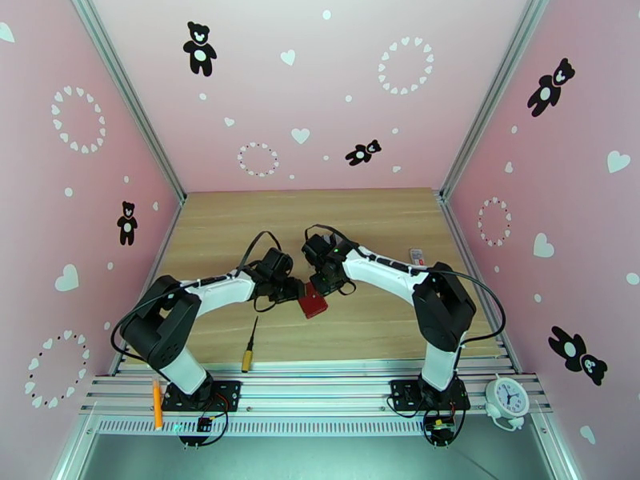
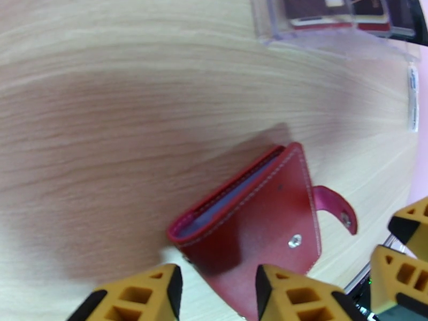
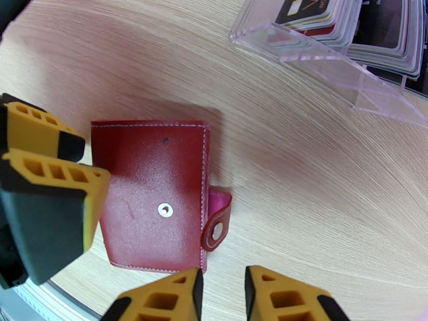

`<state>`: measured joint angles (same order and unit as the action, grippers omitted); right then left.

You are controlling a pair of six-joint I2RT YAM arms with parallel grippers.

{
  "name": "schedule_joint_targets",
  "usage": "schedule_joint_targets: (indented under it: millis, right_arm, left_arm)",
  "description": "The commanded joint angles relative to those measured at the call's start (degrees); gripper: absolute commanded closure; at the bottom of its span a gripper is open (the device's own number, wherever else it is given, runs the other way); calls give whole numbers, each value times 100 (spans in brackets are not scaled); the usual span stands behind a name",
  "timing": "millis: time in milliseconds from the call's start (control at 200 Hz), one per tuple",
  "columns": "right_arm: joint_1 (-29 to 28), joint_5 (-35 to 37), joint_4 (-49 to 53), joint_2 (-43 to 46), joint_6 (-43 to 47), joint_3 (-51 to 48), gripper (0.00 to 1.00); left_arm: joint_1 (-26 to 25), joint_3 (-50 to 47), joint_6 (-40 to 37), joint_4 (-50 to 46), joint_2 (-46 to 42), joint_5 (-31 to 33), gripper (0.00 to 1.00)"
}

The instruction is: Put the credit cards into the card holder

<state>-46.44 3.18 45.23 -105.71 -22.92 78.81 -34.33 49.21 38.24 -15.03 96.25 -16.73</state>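
Wallet (image 1: 314,301), dark red and folded with its snap tab loose, lies on the wooden table (image 1: 216,226) between both arms. Left gripper (image 2: 216,275) straddles one corner of it, fingers apart, not clamped. Right gripper (image 3: 223,276) hovers just beside its edge, fingers slightly apart, empty. Cards (image 3: 326,17) stand in a clear rack (image 3: 331,70) nearby.

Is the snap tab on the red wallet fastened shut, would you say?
No, the snap tab hangs loose beside the red wallet, its stud bare.
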Motion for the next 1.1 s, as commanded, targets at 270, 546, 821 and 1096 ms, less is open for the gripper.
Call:
schedule_joint_targets:
  millis: [270,546,821,1096]
  right_arm:
    - [53,-19,31,296,38,-67,75]
    - [73,-75,-16,301,-50,-98,77]
    - [43,-199,-137,318,-397,-259,78]
    - [-100,317,-72,340,-821,-309,77]
  left_arm:
    - [-48,680,-422,-217,692,31,57]
    - [-31,1377,-864,-594,1103,94,58]
    - [125,971,-1081,-167,744,124,60]
    - [378,443,-916,627,525,-553,62]
